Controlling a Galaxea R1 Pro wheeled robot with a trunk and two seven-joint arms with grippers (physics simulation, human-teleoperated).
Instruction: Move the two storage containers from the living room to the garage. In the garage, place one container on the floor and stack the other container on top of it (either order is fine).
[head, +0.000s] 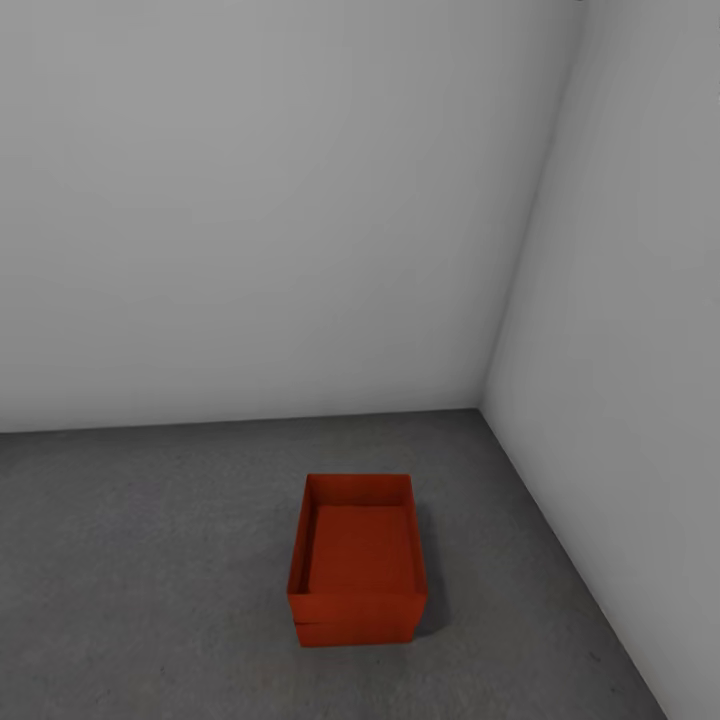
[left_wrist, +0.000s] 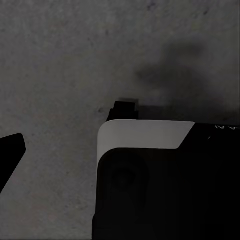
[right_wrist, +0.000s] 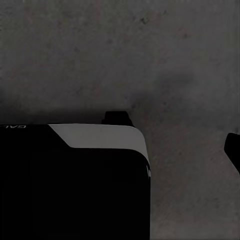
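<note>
Two orange-red storage containers (head: 357, 560) stand stacked on the rough grey concrete floor (head: 150, 560) of the garage, near the corner where two plain white walls (head: 250, 200) meet. The upper bin sits squarely on the lower one, its open top facing up and its flat bottom bare; a thin seam across the near face marks where the two meet. A soft shadow falls beside the stack on the side toward the right-hand wall. In the left wrist view, a dark fingertip (left_wrist: 10, 152) of the left gripper hangs above bare concrete beside the robot's black-and-white body (left_wrist: 165, 180). One dark fingertip (right_wrist: 233, 150) of the right gripper edges into its own camera's frame. Whether either gripper is released or clenched cannot be told.
</note>
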